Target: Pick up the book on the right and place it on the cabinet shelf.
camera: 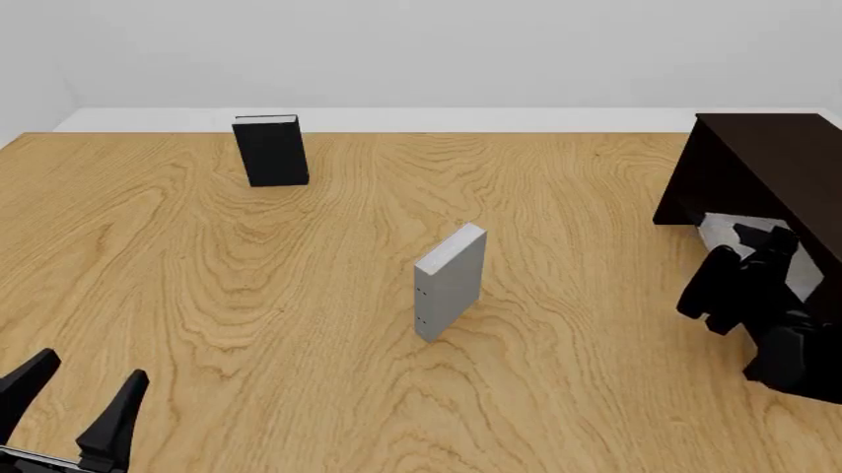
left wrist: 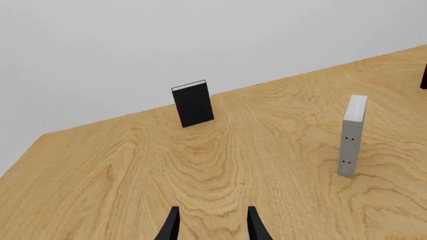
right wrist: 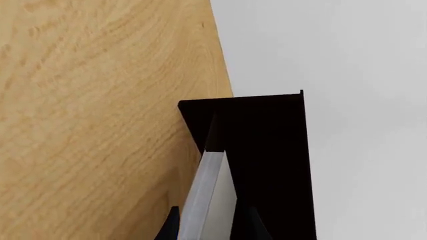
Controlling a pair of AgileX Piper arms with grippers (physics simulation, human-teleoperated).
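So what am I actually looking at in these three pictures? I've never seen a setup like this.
It is a computer simulation of two robot arms at a wooden table. The front view looks down over the table from the arms' own side. The other two pictures come from small cameras mounted on each arm, looking along its fingers.

The left end effector hangs open at the near left corner, holding nothing. On the table stand a black book at the far side and a grey book with tiny dark dots near the middle.

At the right, the right end effector grips a light grey book; its wrist view shows the book between the fingers. It holds the book at the opening of the dark cabinet, whose shelf is the book's goal. Whether the book already rests there, I cannot tell.
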